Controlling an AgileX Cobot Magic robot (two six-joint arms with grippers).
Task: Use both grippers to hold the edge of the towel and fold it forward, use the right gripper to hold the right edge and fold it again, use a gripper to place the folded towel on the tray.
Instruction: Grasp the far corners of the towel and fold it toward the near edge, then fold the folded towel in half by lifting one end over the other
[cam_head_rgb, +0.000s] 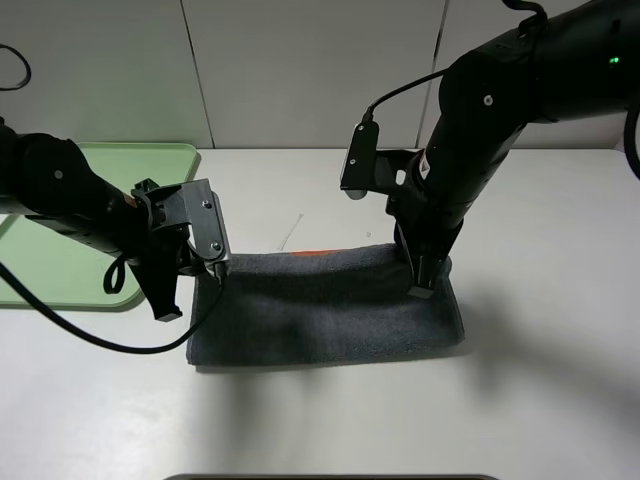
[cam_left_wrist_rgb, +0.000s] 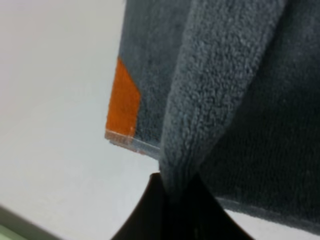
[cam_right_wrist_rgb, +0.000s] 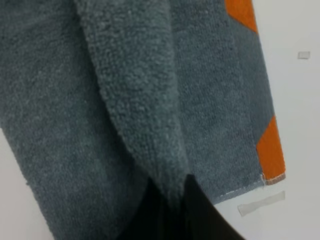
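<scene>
The dark grey towel (cam_head_rgb: 325, 305) lies on the white table, folded over on itself, with a sliver of orange (cam_head_rgb: 312, 252) at its far edge. My left gripper (cam_head_rgb: 215, 272) is shut on the towel's folded-over edge at the far left corner. The left wrist view shows the grey fold (cam_left_wrist_rgb: 200, 110) pinched between the black fingers (cam_left_wrist_rgb: 145, 215), with an orange band (cam_left_wrist_rgb: 124, 102) on the layer beneath. My right gripper (cam_head_rgb: 424, 280) is shut on the edge at the far right. The right wrist view shows the pinched fold (cam_right_wrist_rgb: 145, 110) and orange trim (cam_right_wrist_rgb: 272, 150). The pale green tray (cam_head_rgb: 60, 250) lies at the left, partly hidden by the left arm.
A dark object (cam_head_rgb: 330, 477) shows at the table's front edge. Small bits of clear tape (cam_right_wrist_rgb: 260, 203) lie on the table beside the towel's corner. The grey panelled wall (cam_head_rgb: 300, 70) stands behind the table.
</scene>
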